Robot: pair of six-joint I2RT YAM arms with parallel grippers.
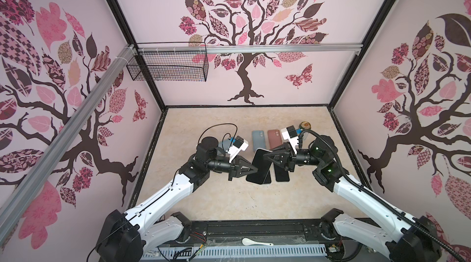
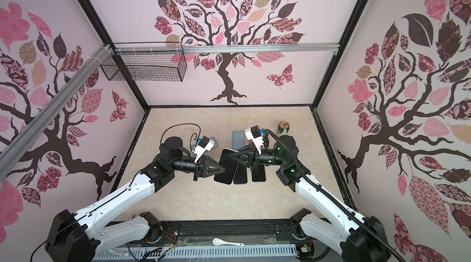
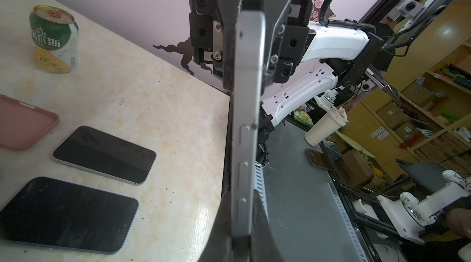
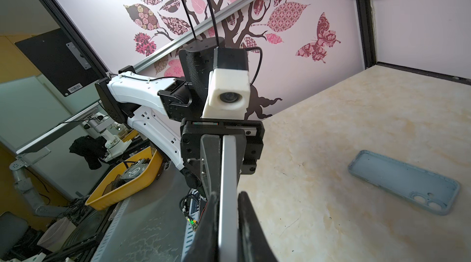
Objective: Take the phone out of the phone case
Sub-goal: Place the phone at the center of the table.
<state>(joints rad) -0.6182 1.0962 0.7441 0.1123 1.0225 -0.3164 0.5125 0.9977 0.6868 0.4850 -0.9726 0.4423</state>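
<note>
Your left end effector [image 1: 255,170] clamped on side edge of phone [image 1: 258,165]. Right end effector [image 1: 265,154] clamped on opposite edge. Phone bare, silver rim showing, held tilted in air above worktop [image 1: 229,197]. You see blue case [image 1: 259,138] and pink case [image 1: 274,137] flat on worktop behind. Two spare phones [image 3: 104,154] face-up below. Can [image 3: 54,38] upright, far right.

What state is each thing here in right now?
Held phone: lifted, caseless.
Left end effector: shut on held phone.
Right end effector: shut on held phone.
Middle phone: flat, screen up.
Rightmost phone: flat, screen up.
Pink case: empty, lying flat.
Blue-grey case: empty, inside up.
Beer can: upright.
</note>
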